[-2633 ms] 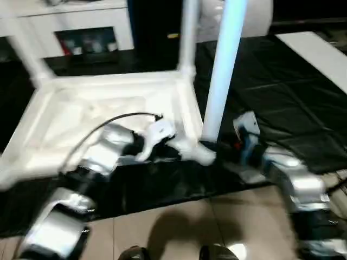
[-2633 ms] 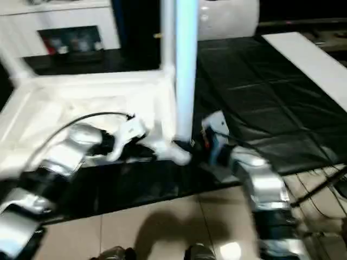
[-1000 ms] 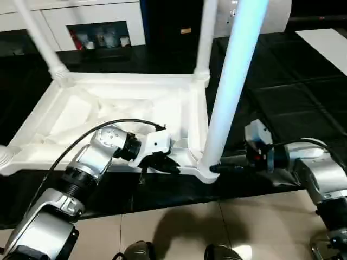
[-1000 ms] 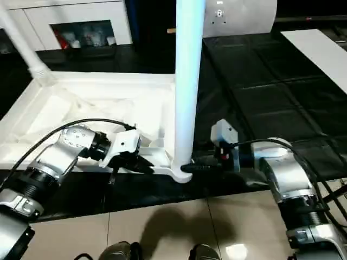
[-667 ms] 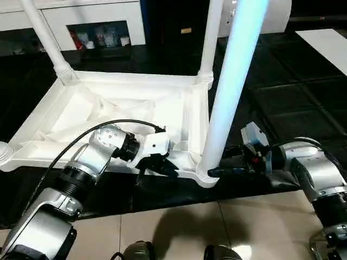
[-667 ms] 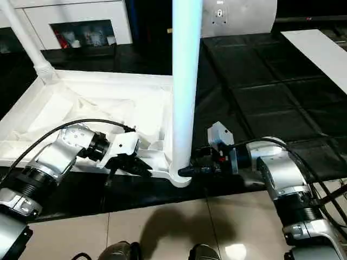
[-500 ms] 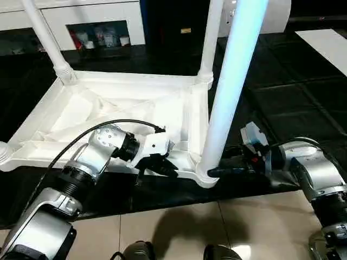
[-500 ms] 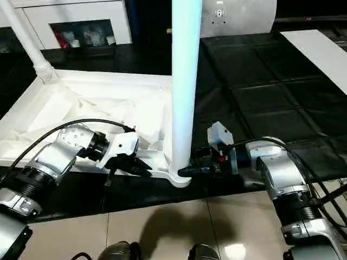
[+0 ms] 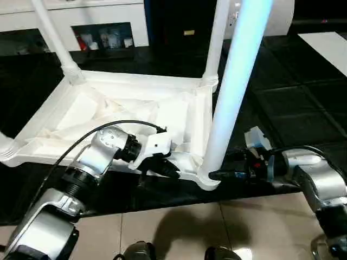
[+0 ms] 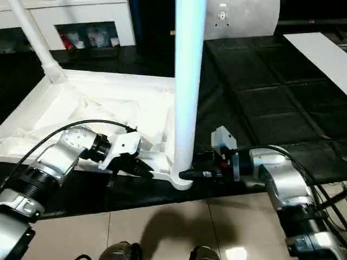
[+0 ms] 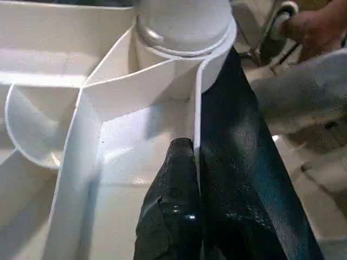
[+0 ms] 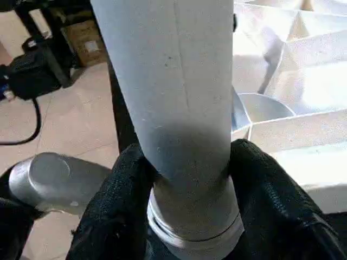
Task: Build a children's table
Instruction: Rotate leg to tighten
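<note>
Mat (image 9: 303,108): black, ridged, spread over a raised work surface; the whole job sits on it, with pale tiles (image 9: 179,227) showing at the near edge.

Table (image 9: 135,108): there it lies upside down on the mat, white, ribbed underside facing up, rim all round.

Legs: three plainly stand up from corner sockets. The near one (image 9: 230,92) rises tall and pale from the near right corner; another (image 9: 217,38) stands at the far right corner; a third (image 9: 54,38) leans up from the far left corner. At the near left corner only a round white stub (image 9: 4,146) shows at the picture's edge, and I can't tell what it is.

Left arm (image 9: 81,168): silver, reaching in over the table's near rim, a black cable looping above it.

Right arm (image 9: 314,179): silver too, coming in low from the right, level with the near leg's foot.

Cabinet (image 9: 87,16): white, behind the table, with an open shelf of small items.

Left gripper (image 11: 190,162): fingers pressed together, pinching the thin near wall of the table just beside the corner socket, one finger (image 11: 173,206) inside the rim and one outside.

Right gripper (image 12: 187,179): fingers (image 12: 271,195) spread round the base of the near leg, one on each side, gripping it just above the collar.
</note>
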Motion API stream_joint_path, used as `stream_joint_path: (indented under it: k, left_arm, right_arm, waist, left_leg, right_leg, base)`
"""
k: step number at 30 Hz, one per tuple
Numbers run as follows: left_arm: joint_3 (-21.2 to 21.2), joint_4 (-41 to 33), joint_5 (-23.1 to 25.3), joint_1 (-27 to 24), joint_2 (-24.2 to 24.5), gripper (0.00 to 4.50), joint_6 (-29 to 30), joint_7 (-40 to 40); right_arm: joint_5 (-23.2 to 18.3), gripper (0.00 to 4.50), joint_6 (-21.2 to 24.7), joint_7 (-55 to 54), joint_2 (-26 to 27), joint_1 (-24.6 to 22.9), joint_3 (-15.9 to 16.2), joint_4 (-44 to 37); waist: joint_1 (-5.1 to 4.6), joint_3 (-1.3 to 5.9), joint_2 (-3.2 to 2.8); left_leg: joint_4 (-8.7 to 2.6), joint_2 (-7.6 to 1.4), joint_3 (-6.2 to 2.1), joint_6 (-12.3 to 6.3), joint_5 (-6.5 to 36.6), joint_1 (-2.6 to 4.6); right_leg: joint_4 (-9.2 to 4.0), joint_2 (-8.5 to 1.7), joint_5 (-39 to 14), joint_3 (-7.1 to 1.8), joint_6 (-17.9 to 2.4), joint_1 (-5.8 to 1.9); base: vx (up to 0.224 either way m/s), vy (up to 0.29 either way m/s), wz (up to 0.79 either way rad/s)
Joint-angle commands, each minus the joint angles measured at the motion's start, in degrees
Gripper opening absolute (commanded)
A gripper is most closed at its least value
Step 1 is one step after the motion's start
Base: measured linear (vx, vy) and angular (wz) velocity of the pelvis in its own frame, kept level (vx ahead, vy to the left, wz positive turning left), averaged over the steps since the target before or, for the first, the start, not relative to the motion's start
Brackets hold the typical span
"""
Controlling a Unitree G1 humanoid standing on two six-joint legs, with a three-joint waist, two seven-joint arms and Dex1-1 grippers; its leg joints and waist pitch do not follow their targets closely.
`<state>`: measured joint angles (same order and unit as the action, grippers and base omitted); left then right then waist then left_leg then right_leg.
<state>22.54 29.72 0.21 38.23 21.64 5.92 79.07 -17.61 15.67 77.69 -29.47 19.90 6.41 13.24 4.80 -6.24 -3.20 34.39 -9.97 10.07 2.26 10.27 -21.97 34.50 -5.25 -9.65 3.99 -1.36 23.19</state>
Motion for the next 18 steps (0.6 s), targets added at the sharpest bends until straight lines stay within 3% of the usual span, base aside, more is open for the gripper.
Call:
stream_joint_path:
  k: [1,5,8,10,11,13,14,15,18]
  left_arm:
    - [-2.5,-0.9,-0.1,1.6,-3.2,0.0,4.0,-8.5]
    - [-4.1,-1.7,-0.4,1.6,-5.9,0.0,8.3,-13.5]
    - [-4.2,-2.0,-0.2,1.6,-6.4,0.0,9.0,-14.5]
    - [-5.2,-1.2,0.8,2.3,-9.2,0.0,11.7,-20.2]
    - [-5.4,-0.8,1.1,2.6,-9.8,0.0,12.1,-21.5]
    - [-6.0,-0.3,1.4,3.0,-11.1,0.0,13.1,-24.1]
    - [-6.0,-0.3,1.4,3.0,-11.1,0.0,13.1,-24.1]
    - [-6.2,0.5,1.9,3.7,-12.3,0.0,13.0,-26.2]
    - [-6.5,1.8,2.2,4.7,-13.4,0.0,12.3,-27.8]
  right_arm:
    - [-3.6,1.88,3.8,-1.2,3.4,-2.3,2.5,-4.5]
    - [-2.4,1.88,5.1,-8.8,7.0,-4.5,1.8,-6.4]
    - [-1.9,1.88,6.0,-11.0,7.9,-4.7,1.6,-6.7]
    - [1.3,1.88,9.0,-26.4,15.7,-3.8,-0.7,-6.4]
    - [2.0,1.88,9.3,-29.6,17.4,-3.4,-1.2,-6.1]
    - [4.2,1.88,9.2,-37.3,21.7,-2.3,-1.7,-5.1]
    - [4.2,1.88,9.2,-37.3,21.7,-2.3,-1.7,-5.1]
    - [5.7,1.88,9.7,-45.6,26.6,-0.6,-2.8,-3.7]
    - [6.1,1.88,10.2,-53.3,31.2,1.3,-4.5,-1.9]
  waist:
    - [-0.46,4.47,0.67]
    - [-0.6,4.51,0.73]
    - [-1.35,4.59,0.79]
    - [-2.41,4.28,0.3]
    - [-3.18,4.25,0.44]
    - [-3.87,4.41,0.59]
    - [-4.36,4.38,0.31]
    - [-4.65,4.44,-0.03]
    - [-5.59,4.55,-0.14]
  left_leg:
    - [-4.33,-3.27,-0.61,-4.17,13.1,1.4]
    - [-4.54,-2.98,-1.0,-3.12,14.0,1.14]
    - [-4.62,-2.77,-1.13,-2.95,14.0,0.84]
    - [-4.69,-2.64,-1.05,-2.65,14.3,0.77]
    - [-4.84,-2.36,-1.28,-1.64,15.3,0.45]
    - [-4.75,-2.23,-1.31,-1.45,15.7,0.64]
    - [-4.73,-2.21,-1.29,-1.46,16.0,0.8]
    - [-4.71,-2.21,-1.4,-1.55,15.9,0.62]
    - [-4.77,-2.06,-1.34,-1.62,15.7,0.51]
  right_leg:
    - [-4.76,-3.3,-18.7,-2.72,-14.0,-2.58]
    - [-5.23,-3.53,-23.0,-2.55,-11.4,-2.65]
    - [-5.16,-3.47,-22.6,-2.41,-11.1,-2.89]
    - [-5.22,-3.18,-22.1,-2.49,-11.3,-2.34]
    - [-5.26,-3.23,-24.3,-2.16,-10.3,-2.59]
    - [-5.71,-3.23,-25.8,-2.15,-9.0,-2.54]
    - [-5.74,-3.16,-25.6,-2.22,-9.3,-2.27]
    - [-5.62,-3.17,-24.9,-2.2,-9.3,-2.45]
    - [-5.52,-2.94,-21.8,-2.22,-10.0,-2.28]
  base:
    - [0.0,0.0,0.0]
    - [0.0,0.0,0.0]
    - [0.0,0.0,0.0]
    - [0.0,0.0,0.0]
    - [0.0,0.0,0.0]
    - [0.0,0.0,0.0]
    - [0.0,0.0,0.0]
    - [0.0,0.0,0.0]
    - [0.0,0.0,0.0]
